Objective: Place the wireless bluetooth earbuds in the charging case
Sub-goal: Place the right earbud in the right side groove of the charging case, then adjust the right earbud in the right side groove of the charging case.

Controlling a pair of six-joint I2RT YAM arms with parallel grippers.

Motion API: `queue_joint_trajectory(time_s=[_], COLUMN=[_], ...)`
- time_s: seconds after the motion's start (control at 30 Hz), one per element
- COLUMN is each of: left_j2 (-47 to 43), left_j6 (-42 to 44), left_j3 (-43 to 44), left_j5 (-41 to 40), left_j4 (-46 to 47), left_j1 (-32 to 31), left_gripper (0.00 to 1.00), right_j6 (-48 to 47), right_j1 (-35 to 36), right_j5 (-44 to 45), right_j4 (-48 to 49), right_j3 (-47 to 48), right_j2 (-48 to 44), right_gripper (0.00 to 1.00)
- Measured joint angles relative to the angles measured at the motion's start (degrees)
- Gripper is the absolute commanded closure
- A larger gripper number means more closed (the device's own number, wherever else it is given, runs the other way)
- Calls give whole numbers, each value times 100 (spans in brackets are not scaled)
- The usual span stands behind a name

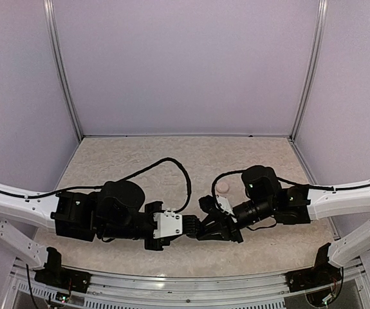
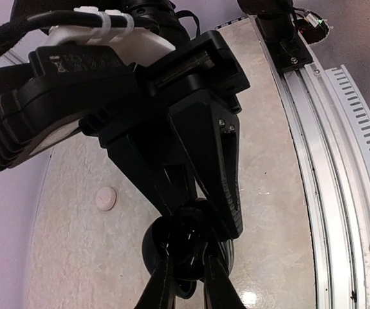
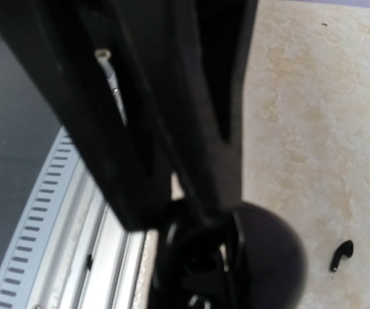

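Both arms meet well above the table's front middle. My left gripper (image 1: 194, 227) (image 2: 188, 270) is shut on the round black charging case (image 2: 185, 241) (image 3: 271, 257), one finger on each side. My right gripper (image 1: 205, 222) (image 2: 201, 215) reaches the case from the other side with its jaws shut, tips at the case's top. Whether it holds anything is hidden. In the right wrist view the left gripper's dark body fills the upper frame. A glossy black earbud (image 3: 341, 255) lies loose on the table to the right of the case.
A pale pink round puck (image 1: 222, 187) (image 2: 106, 198) lies on the beige table (image 1: 172, 161) behind the grippers. The slotted metal rail (image 2: 313, 161) (image 3: 94, 244) of the front edge runs close beside the case. Lilac walls enclose the back and sides.
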Motion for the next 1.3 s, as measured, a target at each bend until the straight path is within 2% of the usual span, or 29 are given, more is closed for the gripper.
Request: queue_joint_trajectory(time_s=[0.57, 0.8, 0.9, 1.13, 1.23, 1.3], left_j2=[236, 260, 254, 87, -96, -249], left_j6=[96, 249, 319, 350, 275, 146], left_j3=[170, 195, 195, 195, 190, 166], left_j5=[-199, -393, -457, -522, -553, -562], left_j4=[-127, -116, -74, -17, 92, 212], left_j1=[-120, -229, -282, -354, -352, -332], left_gripper=[82, 71, 65, 57, 57, 60], right_j6=[66, 181, 291, 595, 728, 804], right_j1=[4, 4, 4, 4, 4, 4], right_j5=[-76, -192, -232, -262, -227, -164], right_j4=[-15, 79, 337, 1128, 1493, 1714], right_j3=[-2, -24, -133, -424, -577, -693], right_j2=[-31, -31, -31, -31, -31, -39], right_gripper=[100, 100, 100, 100, 100, 100])
